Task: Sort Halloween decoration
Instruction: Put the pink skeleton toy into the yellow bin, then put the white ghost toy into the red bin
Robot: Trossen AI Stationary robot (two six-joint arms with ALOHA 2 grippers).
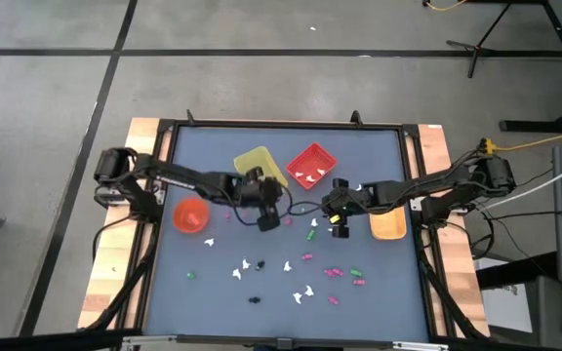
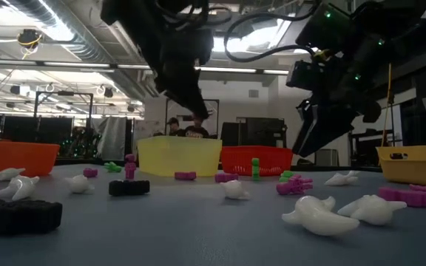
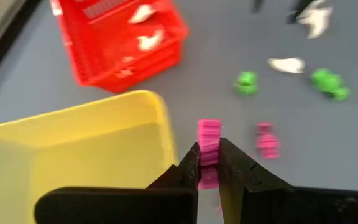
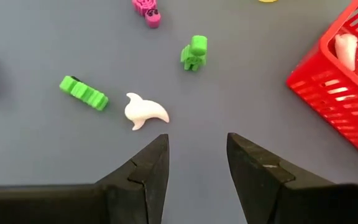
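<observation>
My left gripper (image 3: 209, 163) is shut on a pink ribbed trinket (image 3: 209, 135) and hovers beside the yellow bin (image 3: 73, 155), with the red bin (image 3: 120, 37) farther off. In the high view it (image 1: 266, 213) sits just on the near side of the yellow bin (image 1: 259, 164). My right gripper (image 4: 197, 155) is open above bare table, close to a white trinket (image 4: 144, 112) and two green ones (image 4: 194, 53) (image 4: 82, 92), one lying flat and one standing upright. It (image 1: 338, 213) is near the red bin (image 1: 310, 166), which holds white pieces. More trinkets (image 1: 291, 268) lie scattered toward the near edge. My left gripper pinches the pink trinket by its lower end (image 3: 208, 152) between the two fingertips (image 3: 188, 168). The piece sticks out beyond the fingers, its ribbed free end clear of them. It is lifted off the table, next to the yellow bin's wall.
An orange bowl (image 1: 190, 215) stands at the table's left and an orange tray (image 1: 388, 224) at its right. In the low view, white (image 2: 320, 214), black (image 2: 21, 214) and pink (image 2: 413, 194) trinkets lie close to the near edge. People show in the room behind.
</observation>
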